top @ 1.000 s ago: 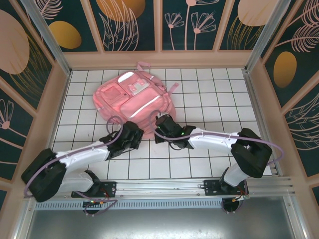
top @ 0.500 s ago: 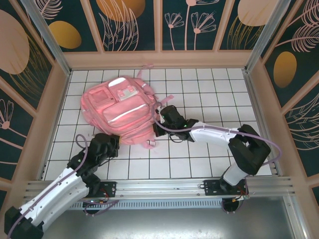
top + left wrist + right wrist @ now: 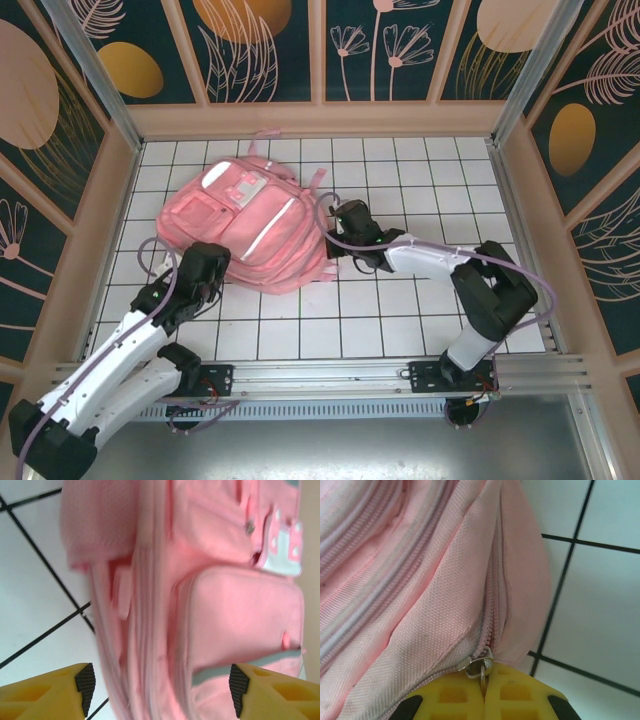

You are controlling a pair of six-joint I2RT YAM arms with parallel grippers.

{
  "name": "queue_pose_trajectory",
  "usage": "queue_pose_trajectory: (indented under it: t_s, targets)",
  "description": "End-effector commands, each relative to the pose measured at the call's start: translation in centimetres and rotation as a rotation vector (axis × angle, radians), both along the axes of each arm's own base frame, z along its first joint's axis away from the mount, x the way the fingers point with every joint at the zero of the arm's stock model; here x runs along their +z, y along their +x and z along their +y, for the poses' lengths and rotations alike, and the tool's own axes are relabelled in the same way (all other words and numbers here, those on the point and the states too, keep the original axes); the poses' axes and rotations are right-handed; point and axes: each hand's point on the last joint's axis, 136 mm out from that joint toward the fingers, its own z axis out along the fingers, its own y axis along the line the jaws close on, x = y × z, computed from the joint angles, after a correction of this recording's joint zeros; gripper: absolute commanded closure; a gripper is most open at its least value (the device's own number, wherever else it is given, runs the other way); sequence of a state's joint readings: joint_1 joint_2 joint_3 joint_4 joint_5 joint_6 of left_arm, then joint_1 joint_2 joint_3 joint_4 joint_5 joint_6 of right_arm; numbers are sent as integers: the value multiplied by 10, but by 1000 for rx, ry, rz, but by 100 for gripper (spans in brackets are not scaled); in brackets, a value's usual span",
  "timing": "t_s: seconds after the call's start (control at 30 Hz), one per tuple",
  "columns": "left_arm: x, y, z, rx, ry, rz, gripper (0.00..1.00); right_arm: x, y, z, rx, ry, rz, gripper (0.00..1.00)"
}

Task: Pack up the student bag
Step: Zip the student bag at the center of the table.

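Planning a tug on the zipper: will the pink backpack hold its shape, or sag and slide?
Probably floppy: the pink backpack lies slumped, its fabric creased beside the zipper pull pinched in the right hand. Lying flat on the smooth tiled table, it would likely slide rather than tip. Weight is hard to judge; its contents are hidden.

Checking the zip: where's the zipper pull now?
Right wrist view, bottom centre: the zipper pull is pinched in the shut right gripper, at the edge of the pink bag beside the tiles.

Blurred student bag (image 3: 210, 605), edges off-frame
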State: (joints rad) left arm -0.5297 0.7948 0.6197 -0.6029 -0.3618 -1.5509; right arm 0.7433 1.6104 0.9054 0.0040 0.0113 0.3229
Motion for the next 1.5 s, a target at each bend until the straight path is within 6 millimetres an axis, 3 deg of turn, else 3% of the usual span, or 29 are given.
queue_pose_trajectory:
  t_s: [0.0, 0.2, 0.33, 0.47, 0.6, 0.8, 0.93, 1.03, 1.13, 1.37, 1.47]
  targets:
    - [-5, 8, 3, -70, 148, 47, 31, 25, -13, -9, -20, 9, -56, 100]
    - [-43, 22, -4, -117, 229, 162, 48, 29, -39, -20, -28, 16, -51, 100]
    - [-55, 40, -7, -147, 260, 126, 52, 33, -63, -11, 19, 34, -43, 100]
    - [-55, 75, -18, -212, 293, 56, 55, 32, -95, 11, 95, 37, -34, 100]
    - [-41, 124, -40, -303, 352, 13, 57, 28, -121, 36, 173, 43, -21, 100]
    - [-33, 181, -63, -394, 418, 14, 53, 25, -138, 93, 313, 61, -19, 100]
    - [-22, 196, -68, -426, 440, 20, 47, 17, -138, 131, 393, 47, -20, 100]
    - [-6, 190, -63, -429, 450, 17, 45, 11, -127, 154, 414, 39, -23, 100]
    - [9, 169, -48, -401, 452, 41, 41, 8, -115, 165, 415, 70, 0, 100]
    - [13, 90, -15, -288, 328, 71, 44, 4, -82, 156, 346, 120, 21, 100]
    - [6, 64, -17, -247, 189, 35, 43, 5, -75, 154, 330, 126, 16, 100]
